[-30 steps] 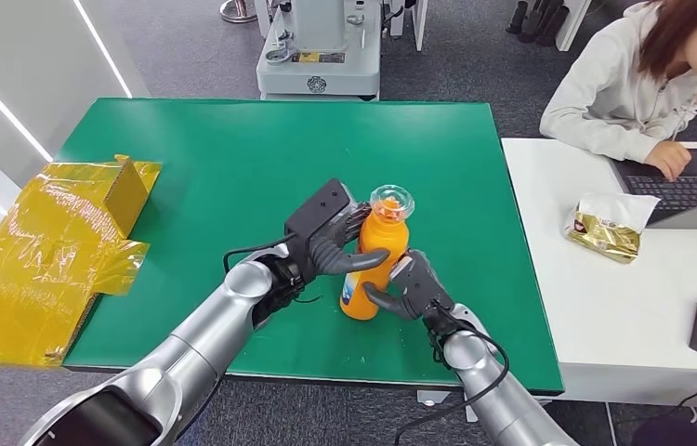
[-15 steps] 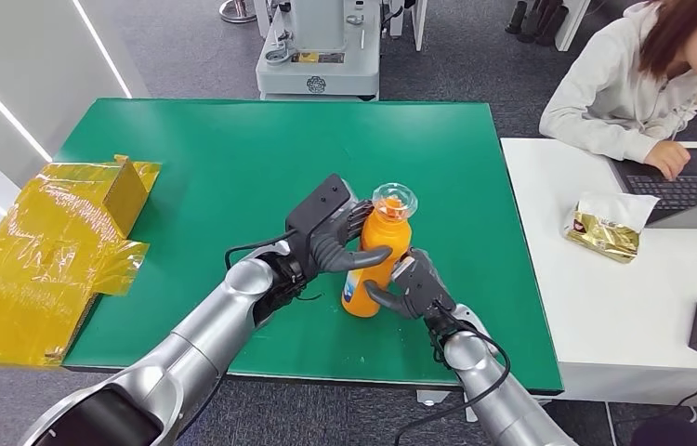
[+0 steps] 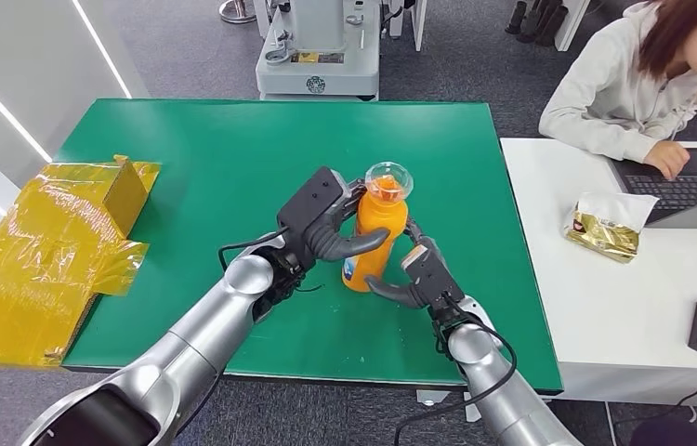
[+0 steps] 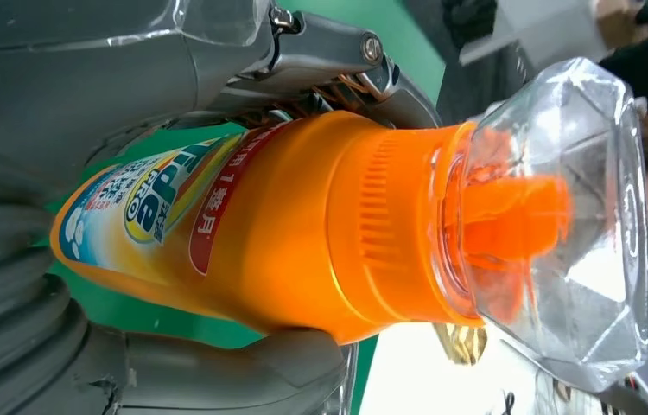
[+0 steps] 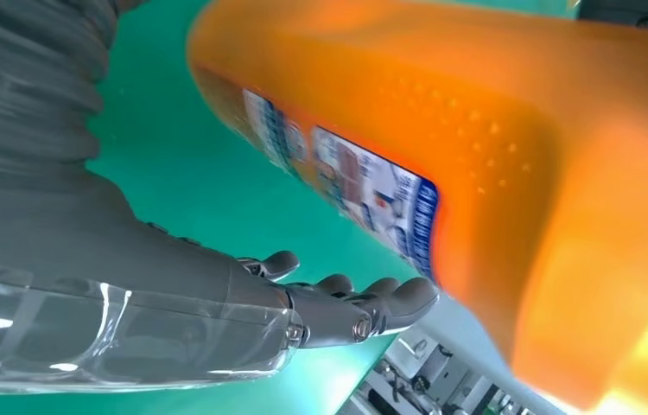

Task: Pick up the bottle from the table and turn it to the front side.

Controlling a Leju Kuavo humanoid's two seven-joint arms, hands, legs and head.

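Bottle: orange bottle [image 3: 374, 237] upright above the green table [image 3: 196, 158].
Left robot hand [image 3: 328, 228]: wrapped around the bottle's middle.
Right robot hand [image 3: 416, 279]: fingers spread, just beside the bottle's base.

Both arms are clad in smooth brushed-silver shells, swelling at the elbows and narrowing toward dark wrist collars. The left hand [image 3: 331, 232] is charcoal grey, with a flat black rectangular block on its back and thick, matte grey fingers. A thin black cable loops out beside the left wrist collar. The right hand [image 3: 419, 279] is the same dark grey, with a small pale patch on its back; a black cable curls in a loop beside its wrist collar. Close up, each hand has a grey ribbed cover, a glossy clear shell over the back of the hand, and bare metal hinge pins.
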